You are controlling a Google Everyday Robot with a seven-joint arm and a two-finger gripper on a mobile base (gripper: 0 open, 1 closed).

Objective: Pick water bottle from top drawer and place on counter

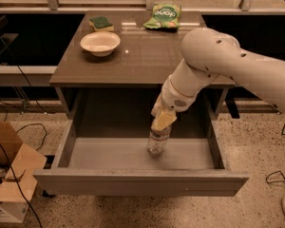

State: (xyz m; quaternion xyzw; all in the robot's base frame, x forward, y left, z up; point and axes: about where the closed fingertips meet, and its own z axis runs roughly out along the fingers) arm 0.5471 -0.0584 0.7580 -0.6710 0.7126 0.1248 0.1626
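The water bottle (158, 141), clear and ribbed, is upright inside the open top drawer (142, 182), near the middle of its pale grey floor. My gripper (162, 121) reaches down from the white arm on the right, and its tan fingers (163, 119) are closing around the bottle's top. The cap is hidden by the fingers. The bottle's base is on the drawer floor. The glossy brown-grey counter (147, 56) lies right behind and above the drawer.
On the counter stand a white bowl (100, 43), a green sponge (101, 23) and a green snack bag (163, 16) along the back. A cardboard box (9, 175) sits on the floor at the left. The drawer's side walls flank the bottle.
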